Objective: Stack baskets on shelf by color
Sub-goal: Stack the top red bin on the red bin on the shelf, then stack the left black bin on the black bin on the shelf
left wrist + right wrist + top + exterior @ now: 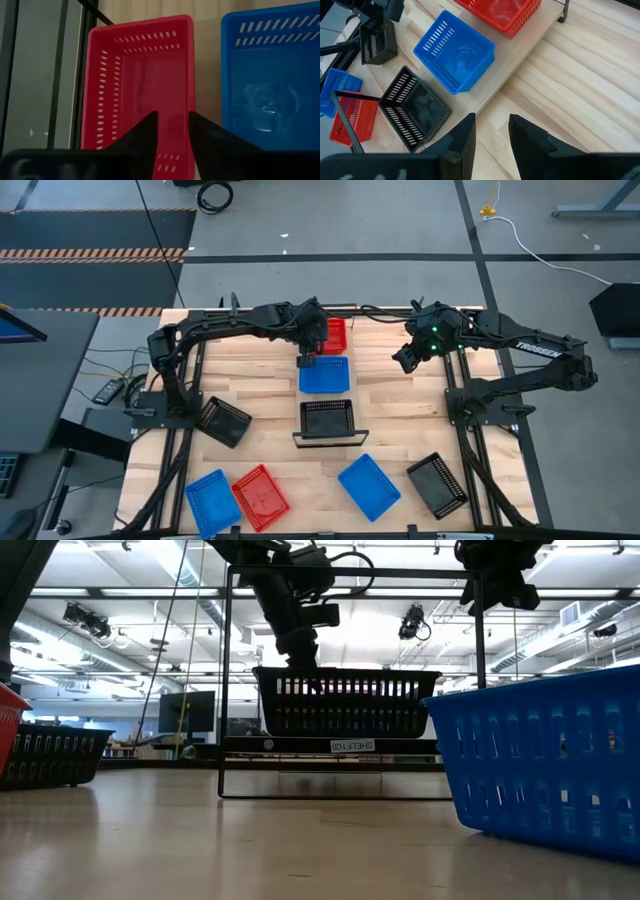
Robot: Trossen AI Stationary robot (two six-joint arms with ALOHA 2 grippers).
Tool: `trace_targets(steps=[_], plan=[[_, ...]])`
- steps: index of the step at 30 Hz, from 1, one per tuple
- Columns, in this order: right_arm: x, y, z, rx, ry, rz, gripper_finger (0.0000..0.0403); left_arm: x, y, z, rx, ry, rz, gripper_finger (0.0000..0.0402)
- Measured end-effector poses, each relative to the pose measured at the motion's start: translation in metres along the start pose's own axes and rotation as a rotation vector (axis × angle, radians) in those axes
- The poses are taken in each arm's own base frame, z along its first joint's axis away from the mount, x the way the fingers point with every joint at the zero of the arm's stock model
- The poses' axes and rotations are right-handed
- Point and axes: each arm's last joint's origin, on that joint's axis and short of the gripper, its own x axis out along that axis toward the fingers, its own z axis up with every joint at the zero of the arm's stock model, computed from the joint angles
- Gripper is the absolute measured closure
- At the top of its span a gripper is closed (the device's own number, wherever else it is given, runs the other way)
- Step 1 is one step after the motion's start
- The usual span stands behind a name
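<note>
Planked wood surface (400, 415): loose baskets lie along its near edge. Farther back, the shelf (352, 405) carries a black basket (327, 420), blue basket (325, 374) and, farthest, a red basket (335, 335). Left gripper (306, 360) hovers over the red one, jaws spread, empty. Right gripper (403, 358) waits right, jaws apart.

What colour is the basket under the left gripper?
Red basket, beside a blue one; clearest in the left wrist view.

shelf (352, 395) carries red basket (334, 334), blue basket (325, 375), black basket (328, 420) in row. planked bench (400, 420) carries loose baskets: black (223, 421), blue (211, 502), red (261, 497), blue (369, 486), black (437, 485).
</note>
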Motion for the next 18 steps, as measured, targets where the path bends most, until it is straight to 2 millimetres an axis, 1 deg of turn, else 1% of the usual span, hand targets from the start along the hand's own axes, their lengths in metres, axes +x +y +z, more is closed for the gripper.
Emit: trace_targets(steps=[5, 8, 10, 13, 16, 18], plan=[[0.0, 0.0, 0.0, 0.0, 0.0, 0.0, 0.0281, 0.0, 0.0, 0.0, -0.04, 0.001, 0.0, 0.0283], [0.0, 0.0, 0.0, 0.0, 0.001, 0.0, 0.0281, -0.007, -0.001, -0.001, -0.085, 0.015, -0.007, 0.0284], [0.0, 0.0, 0.0, -0.003, 0.004, -0.002, 0.0281, -0.02, -0.001, -0.001, -0.12, 0.038, -0.018, 0.0284], [0.0, -0.001, -0.001, -0.005, 0.009, -0.006, 0.0281, -0.048, 0.001, 0.001, -0.232, 0.093, -0.035, 0.0284], [0.0, -0.001, -0.001, -0.003, 0.005, -0.011, 0.0281, -0.076, 0.002, -0.001, -0.437, 0.209, -0.044, 0.0284], [0.0, -0.002, 0.0, 0.003, -0.008, -0.027, 0.0281, -0.089, 0.0, -0.005, -0.593, 0.292, -0.016, 0.0282]])
